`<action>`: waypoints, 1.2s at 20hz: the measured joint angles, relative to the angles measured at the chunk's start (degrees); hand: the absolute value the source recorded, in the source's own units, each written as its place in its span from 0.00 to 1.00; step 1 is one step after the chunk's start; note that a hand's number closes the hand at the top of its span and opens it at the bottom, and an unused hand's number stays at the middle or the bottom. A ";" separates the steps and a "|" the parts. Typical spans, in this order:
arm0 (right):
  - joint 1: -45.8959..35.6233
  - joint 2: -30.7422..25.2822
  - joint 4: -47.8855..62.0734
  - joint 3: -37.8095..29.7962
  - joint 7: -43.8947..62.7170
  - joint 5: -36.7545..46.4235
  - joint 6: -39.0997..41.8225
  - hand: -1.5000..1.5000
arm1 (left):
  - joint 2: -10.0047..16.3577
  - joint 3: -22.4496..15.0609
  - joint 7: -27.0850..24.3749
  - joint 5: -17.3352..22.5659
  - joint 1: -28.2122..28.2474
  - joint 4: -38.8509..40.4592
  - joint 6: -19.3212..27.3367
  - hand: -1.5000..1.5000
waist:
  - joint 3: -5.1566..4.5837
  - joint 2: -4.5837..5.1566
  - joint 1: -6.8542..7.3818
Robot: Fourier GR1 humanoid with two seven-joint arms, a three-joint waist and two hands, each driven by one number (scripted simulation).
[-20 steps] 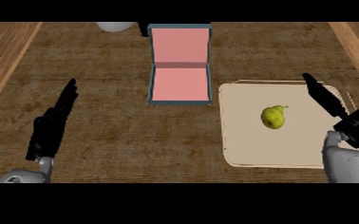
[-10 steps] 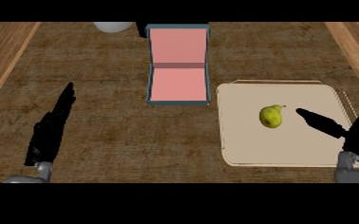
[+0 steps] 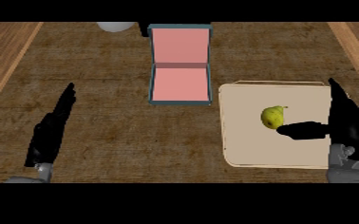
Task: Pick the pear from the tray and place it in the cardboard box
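While the pear (image 3: 272, 116) sits untouched on the tray (image 3: 242, 149), near the centre of it, the right hand (image 3: 342, 119) is setting up a side grasp. Fingers are straight and point far along the tray's right edge, and the thumb sticks out left with its tip just beside the pear's near-right flank. I can't tell whether it's touching yet. The hand is spread, with nothing in it. My read on the pose: palm to the right of the fruit and thumb under the near side, so the fingers can wrap over from the right.

The cardboard box (image 3: 181, 83) lies open to the far-left of the tray, close beside its far-left corner, lid flipped back, pink floor showing. So once the pear is lifted, the carry is short.

The left hand (image 3: 51, 132) rests flat with straight fingers at the near left, well apart from everything and not involved.

Versus the earlier frames:
- The right hand came in from beyond the tray's right edge and now sits over that edge.
- Half a second ago its dark tip already pointed left at the pear; since then it has closed the last gap.
- The pear, tray, box and left hand haven't shifted.
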 measured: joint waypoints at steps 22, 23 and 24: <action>-6.09 10.76 2.87 -0.73 7.58 8.45 9.65 0.00 | -3.06 1.36 1.70 -3.59 0.73 -1.98 -1.19 0.50 | 0.28 0.25 0.06; -5.88 11.11 3.20 -0.92 7.30 8.94 9.63 0.00 | -3.02 1.59 1.72 -3.56 1.24 -2.42 -1.54 0.50 | 0.29 0.25 0.08; -5.84 11.32 2.92 -1.21 7.20 9.16 9.86 0.00 | -3.05 2.00 1.56 -3.71 1.01 -2.14 -1.77 0.50 | 0.29 0.26 0.04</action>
